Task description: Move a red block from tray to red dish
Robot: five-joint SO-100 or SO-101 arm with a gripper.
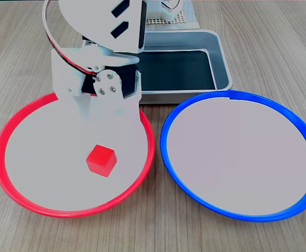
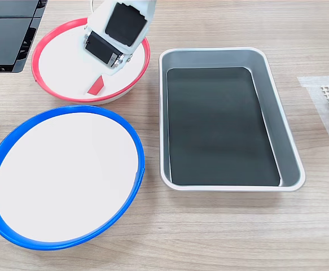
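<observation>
Pale wood-grain table [image 1: 278, 47] lying under everything. Silver metal tray [image 2: 277, 121], rectangular with rounded corners, showing a bare black bottom. Blue dish [image 1: 166, 152] and red dish [image 1: 6, 131], both round and shallow with pale insides, sitting side by side, nearly touching. White arm [image 1: 97, 37] hanging over the red dish; gripper [image 2: 103, 68] partly hidden, finger state unclear. Red block [image 1: 100, 160] resting inside the red dish.

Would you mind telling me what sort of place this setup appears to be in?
Probably a lab or office tabletop set up for robot practice: a wood-grain table holds staged props, a red dish, a matching blue dish and a metal tray, with a white robot arm over them.
</observation>
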